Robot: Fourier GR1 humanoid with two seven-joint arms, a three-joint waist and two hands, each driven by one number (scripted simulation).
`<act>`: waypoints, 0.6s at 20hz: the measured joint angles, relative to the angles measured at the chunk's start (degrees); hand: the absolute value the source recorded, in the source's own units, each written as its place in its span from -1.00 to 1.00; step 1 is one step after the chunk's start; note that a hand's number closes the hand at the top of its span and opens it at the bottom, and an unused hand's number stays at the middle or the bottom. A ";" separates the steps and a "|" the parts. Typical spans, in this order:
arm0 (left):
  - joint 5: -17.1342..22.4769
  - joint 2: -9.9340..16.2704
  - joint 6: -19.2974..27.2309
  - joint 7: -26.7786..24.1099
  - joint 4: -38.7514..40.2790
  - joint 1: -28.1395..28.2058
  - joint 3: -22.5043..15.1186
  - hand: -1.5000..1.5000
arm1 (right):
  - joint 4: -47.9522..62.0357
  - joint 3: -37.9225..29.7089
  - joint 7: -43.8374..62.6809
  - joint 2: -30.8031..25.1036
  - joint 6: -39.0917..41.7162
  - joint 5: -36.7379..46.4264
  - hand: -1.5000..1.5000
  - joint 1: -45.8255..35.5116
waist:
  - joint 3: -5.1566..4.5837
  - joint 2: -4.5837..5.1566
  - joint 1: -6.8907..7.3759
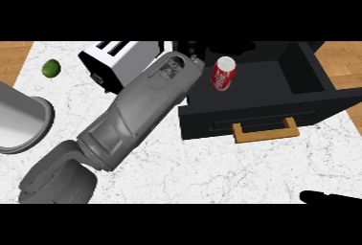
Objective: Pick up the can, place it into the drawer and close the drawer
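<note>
The red can [223, 73] stands upright inside the open black drawer [297, 79], near its back left corner. Just left of the can, the left hand [192, 48] shows only as dark fingers at the end of the grey forearm, which crosses the white counter [233, 167] diagonally; whether those fingers are spread or curled I cannot tell. The drawer's tan handle [265, 132] faces the viewer. A toaster [117, 60] sits behind the forearm, a lime [51, 68] lies further left, and a grey pot [21, 122] is at the left edge. The right hand [329, 197] shows only as a dark tip at the lower right edge, its fingers unreadable.
</note>
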 measured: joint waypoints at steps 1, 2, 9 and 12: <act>0.50 0.00 0.41 -0.12 -0.55 -0.06 0.01 -1.00 | 0.10 0.67 -0.75 -0.25 -0.12 1.70 -1.00 -0.06 | 0.00 -0.09 0.27; 0.90 0.00 0.29 -0.54 -0.60 -0.08 0.20 -1.00 | -0.09 1.37 -0.62 -0.48 -0.43 3.43 -1.00 -0.55 | 0.00 -0.12 0.58; 2.51 0.00 2.13 -1.86 -1.39 -1.05 0.22 -1.00 | 2.33 6.44 -2.20 -3.81 -1.82 17.91 -1.00 -2.72 | -0.03 -0.46 2.42; 2.46 0.00 2.65 -1.36 -1.58 -1.65 -0.22 -1.00 | 4.92 9.38 -2.70 -4.85 -3.22 25.24 -1.00 -3.94 | -0.03 -0.69 3.44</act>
